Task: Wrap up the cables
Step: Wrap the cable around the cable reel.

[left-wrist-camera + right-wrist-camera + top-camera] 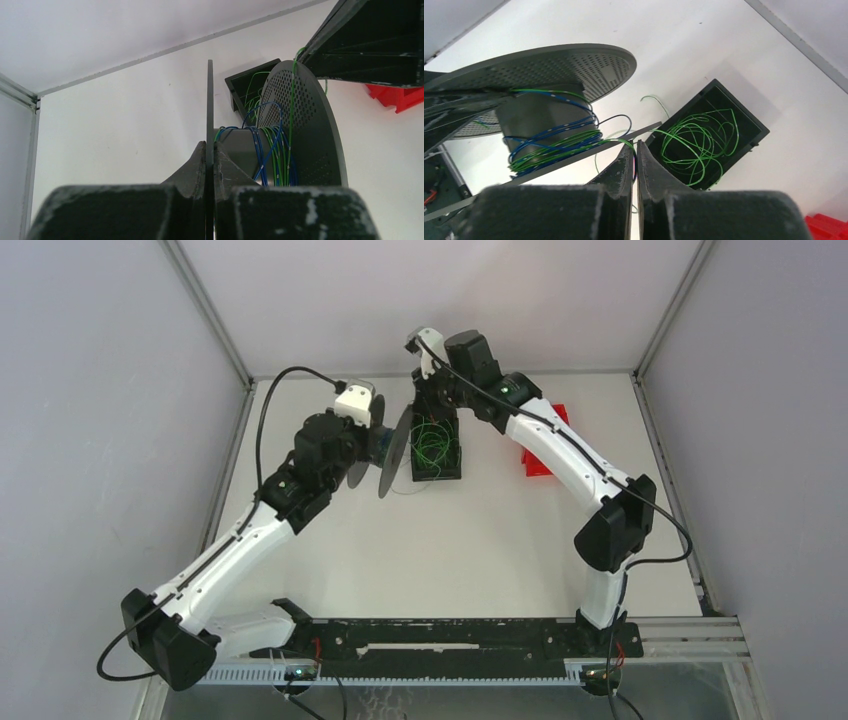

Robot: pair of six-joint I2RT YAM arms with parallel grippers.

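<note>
Spool clamped in left hand, green cable pinched by right hand near black bin

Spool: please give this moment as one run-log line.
left gripper shut on spool flange | right gripper shut on green cable | spool partly wound | black bin holds loose cable

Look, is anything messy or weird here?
Yes. The green cable sits in a loose tangle in the black bin, and one loop of blue cable bulges off the spool instead of lying snug.
</note>
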